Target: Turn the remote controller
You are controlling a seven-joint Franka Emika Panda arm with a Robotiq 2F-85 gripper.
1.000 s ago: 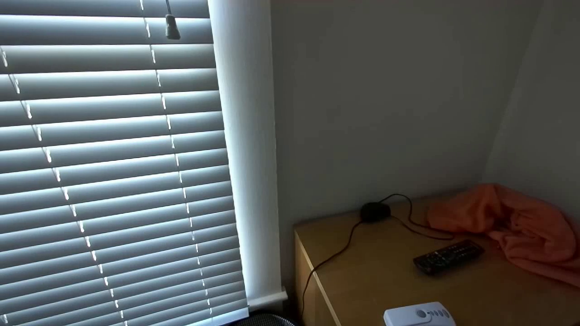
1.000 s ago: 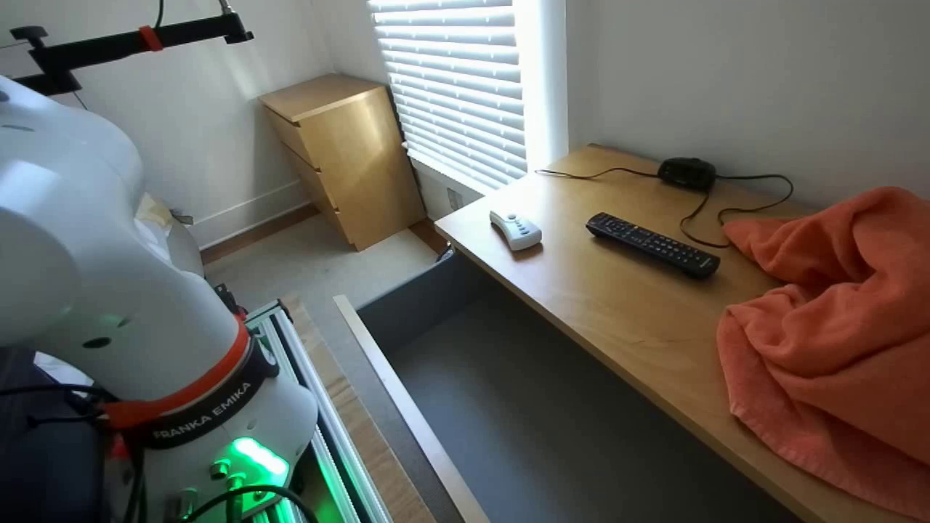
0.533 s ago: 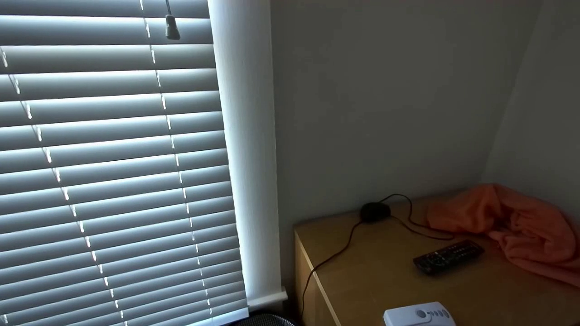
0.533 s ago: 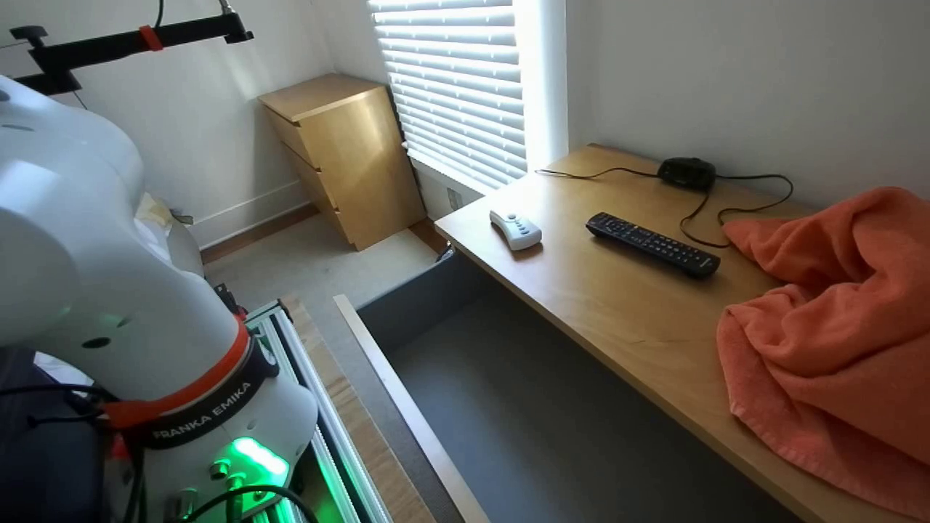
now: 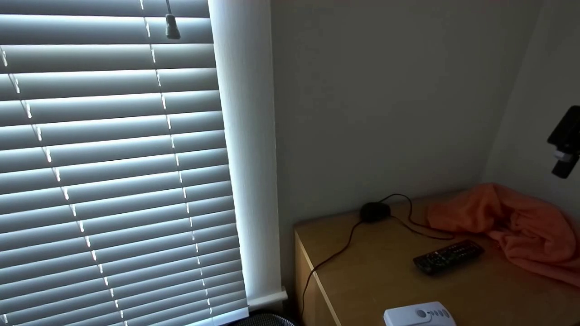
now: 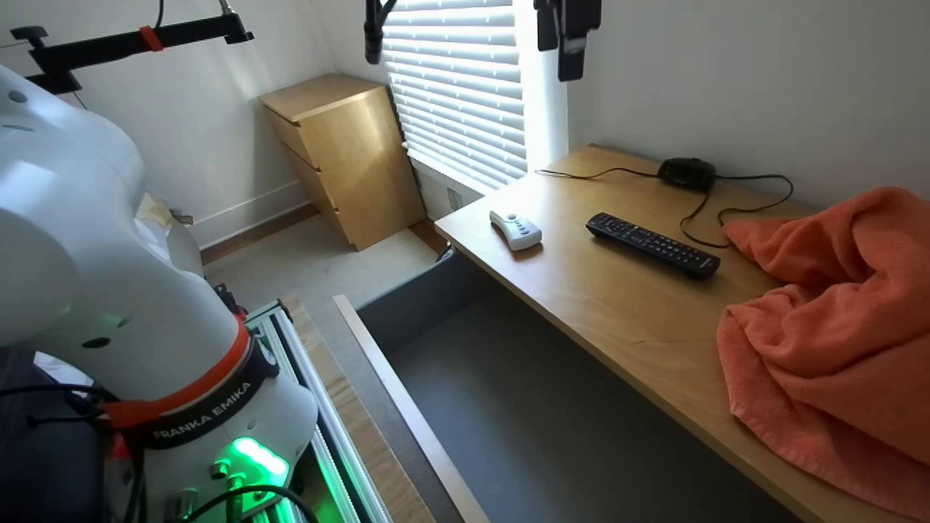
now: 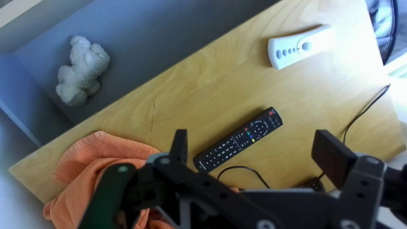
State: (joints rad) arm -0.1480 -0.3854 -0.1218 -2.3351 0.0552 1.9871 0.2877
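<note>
Both fingers (image 7: 332, 159) of my gripper (image 7: 256, 151) stand wide apart and I hold nothing; just below centre in the wrist view, the remote controller (image 7: 238, 140) lies on the wooden top (image 7: 197, 92), orange cloth (image 7: 79, 181) at lower left.

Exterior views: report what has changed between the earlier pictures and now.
The end effector has come into both exterior views, at the top or right edge, jaws apart; earlier it was out of frame. It holds nothing now. The white arm has shifted slightly near its top. The remote controller, white remote, orange cloth and black corded device lie as they were.
</note>
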